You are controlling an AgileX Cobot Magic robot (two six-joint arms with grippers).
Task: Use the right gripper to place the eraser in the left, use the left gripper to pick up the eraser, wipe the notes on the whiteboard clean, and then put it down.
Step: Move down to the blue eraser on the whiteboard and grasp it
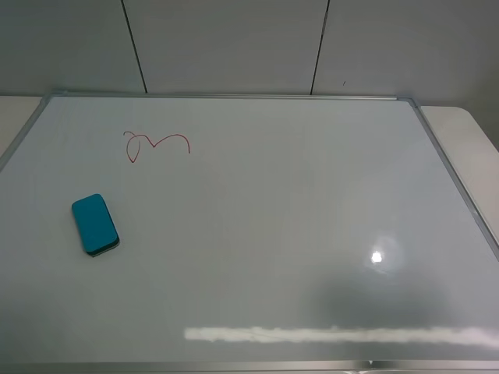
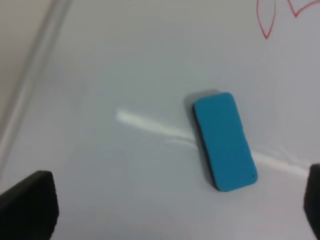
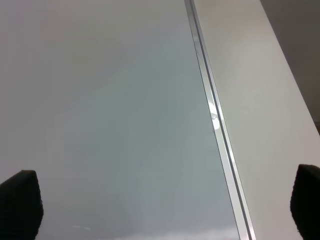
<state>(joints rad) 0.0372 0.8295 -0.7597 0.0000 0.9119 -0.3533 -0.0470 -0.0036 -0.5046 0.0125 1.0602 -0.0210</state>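
Observation:
The teal-blue eraser [image 1: 95, 224] lies flat on the left part of the whiteboard [image 1: 273, 218], below the red notes [image 1: 156, 144]. Neither gripper shows in the exterior high view. In the left wrist view the left gripper [image 2: 170, 207] is open and empty above the board, with the eraser [image 2: 225, 141] lying ahead of it, apart from both fingers. The notes [image 2: 272, 17] show at that view's edge. In the right wrist view the right gripper [image 3: 163, 202] is open and empty over bare board [image 3: 100, 100] near its silver frame [image 3: 215, 120].
A beige table top [image 1: 468, 148] borders the board on the right and also shows in the right wrist view [image 3: 265, 100]. A grey panelled wall [image 1: 234, 39] stands behind. A lamp glare [image 1: 377, 256] shines on the board's right part.

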